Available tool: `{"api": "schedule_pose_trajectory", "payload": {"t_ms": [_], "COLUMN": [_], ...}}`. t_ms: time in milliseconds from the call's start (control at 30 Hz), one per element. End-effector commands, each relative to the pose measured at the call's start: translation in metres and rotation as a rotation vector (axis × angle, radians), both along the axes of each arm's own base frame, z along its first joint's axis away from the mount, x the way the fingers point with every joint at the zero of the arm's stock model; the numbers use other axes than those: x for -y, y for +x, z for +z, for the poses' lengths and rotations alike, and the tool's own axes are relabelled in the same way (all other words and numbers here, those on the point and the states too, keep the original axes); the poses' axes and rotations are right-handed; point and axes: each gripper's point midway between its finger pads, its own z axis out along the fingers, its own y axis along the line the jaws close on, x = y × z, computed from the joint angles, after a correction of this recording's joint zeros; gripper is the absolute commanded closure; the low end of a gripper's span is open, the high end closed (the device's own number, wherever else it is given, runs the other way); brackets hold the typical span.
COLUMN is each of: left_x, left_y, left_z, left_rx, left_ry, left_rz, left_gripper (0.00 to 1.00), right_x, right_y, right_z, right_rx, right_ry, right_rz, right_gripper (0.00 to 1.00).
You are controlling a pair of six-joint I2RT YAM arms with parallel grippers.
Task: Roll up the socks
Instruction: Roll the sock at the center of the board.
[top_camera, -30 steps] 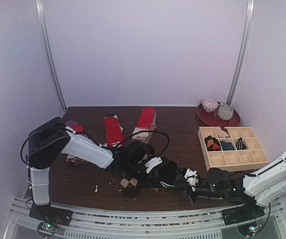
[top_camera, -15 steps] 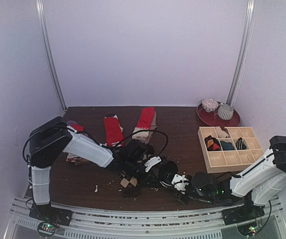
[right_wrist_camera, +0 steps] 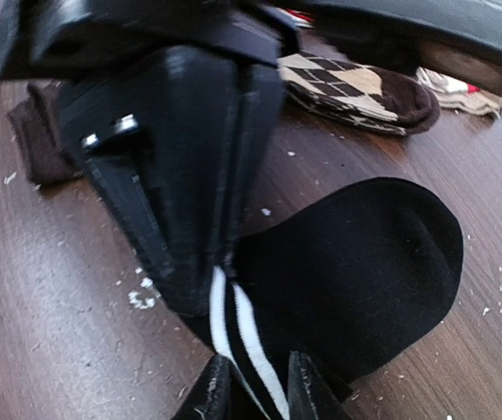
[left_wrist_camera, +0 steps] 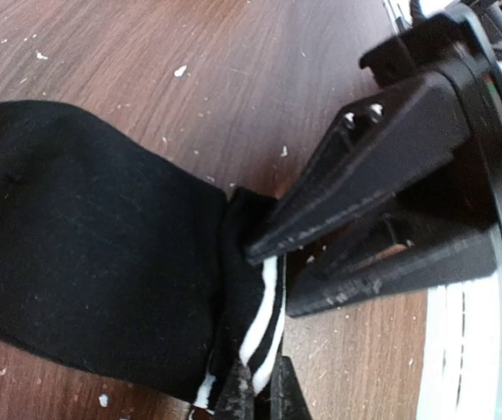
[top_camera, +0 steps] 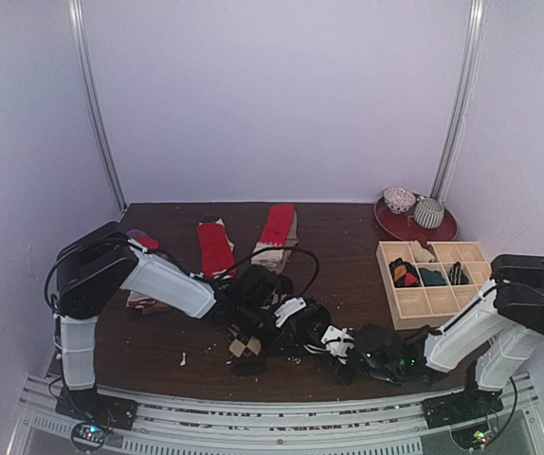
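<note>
The roll of the black sock (left_wrist_camera: 85,262) seemed to be only starting: the left claw (left_wrist_camera: 259,394) and the right claw (right_wrist_camera: 254,387) were each nipped shut on its white-striped end, tip to tip, while the rest lay flat on the table (left_wrist_camera: 190,79). Next, the striped end likely needed turning over onto the body without either grip slipping.

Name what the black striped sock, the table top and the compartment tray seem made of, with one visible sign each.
The black striped sock: soft knit fabric, matte; it creases and bunches. The table top: dark wood or wood-look laminate; grain lines show. The compartment tray: pale unpainted wood, probably; thin flat dividers.
</note>
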Motion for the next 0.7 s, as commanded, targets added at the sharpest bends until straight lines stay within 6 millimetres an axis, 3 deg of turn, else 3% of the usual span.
{"api": "schedule_pose_trajectory", "payload": {"t_ms": [0, 167, 267, 433, 533, 667], "left_x": [-0.063, -0.061, -0.058, -0.049, -0.052, -0.060], "left_y": [-0.031, -0.029, -0.019, 0.023, 0.045, 0.062], "left_z": [-0.077, -0.073, -0.068, -0.027, 0.000, 0.029], "left_rx": [-0.141, -0.119, -0.051, 0.205, 0.367, 0.548], "left_ry": [0.309, 0.286, 0.277, 0.207, 0.163, 0.095], "left_rz": [0.008, -0.009, 0.001, 0.104, 0.159, 0.217], "left_gripper": [1.00, 1.00, 0.93, 0.59, 0.51, 0.47], "right_x": [0.016, 0.017, 0.015, 0.019, 0.023, 0.023], "right_y": [0.002, -0.005, -0.015, -0.037, -0.047, -0.050], "right_z": [-0.024, -0.034, -0.042, -0.068, -0.075, -0.066], "right_rx": [-0.125, -0.287, -0.444, -0.750, -0.896, -1.021], "right_ry": [-0.024, 0.022, 0.040, -0.040, -0.061, -0.017], "right_rz": [-0.049, -0.030, -0.030, -0.072, -0.108, -0.139], "right_gripper": [0.80, 0.92, 0.94, 0.95, 0.95, 0.95]}}
